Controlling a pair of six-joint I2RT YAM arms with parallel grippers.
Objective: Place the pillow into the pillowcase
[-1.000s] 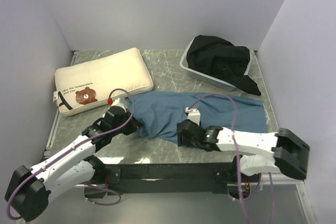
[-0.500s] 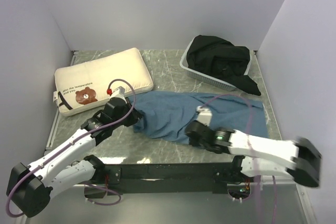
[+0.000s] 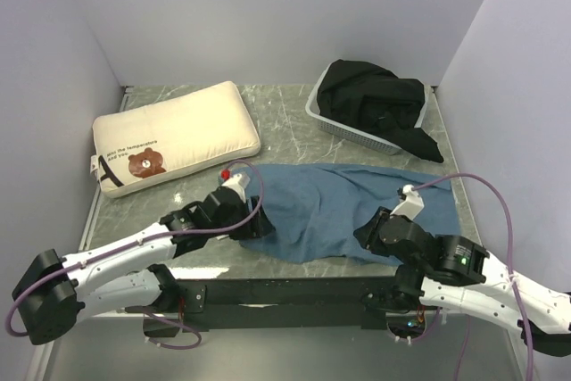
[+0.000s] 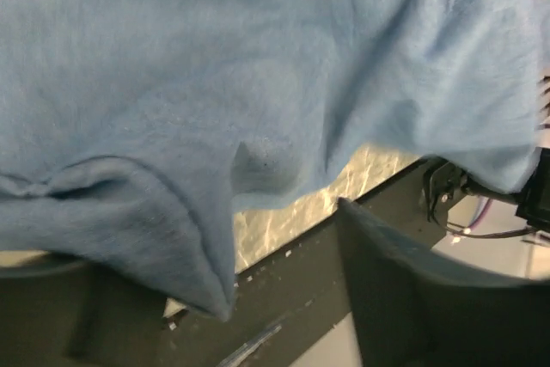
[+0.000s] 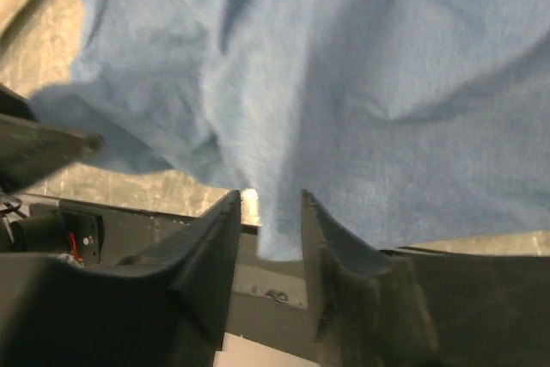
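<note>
Pillowcase (image 3: pixel 348 207) lies spread on the bench (image 3: pixel 294 122). Left gripper (image 4: pixel 219 255): wide open at its left end. Right gripper (image 5: pixel 269 199): slightly open, fabric edge between the fingers.

table (image 3: pixel 285 115) — grey-green marble | pillow (image 3: pixel 174 136) back-left | pillowcase (image 3: pixel 348 207) front-centre | basket (image 3: pixel 332 128) back-right

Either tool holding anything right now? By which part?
Left tool open, pillowcase hem only draped over it. Right tool: near hem sits between its jaws; pinch cannot be told.
</note>
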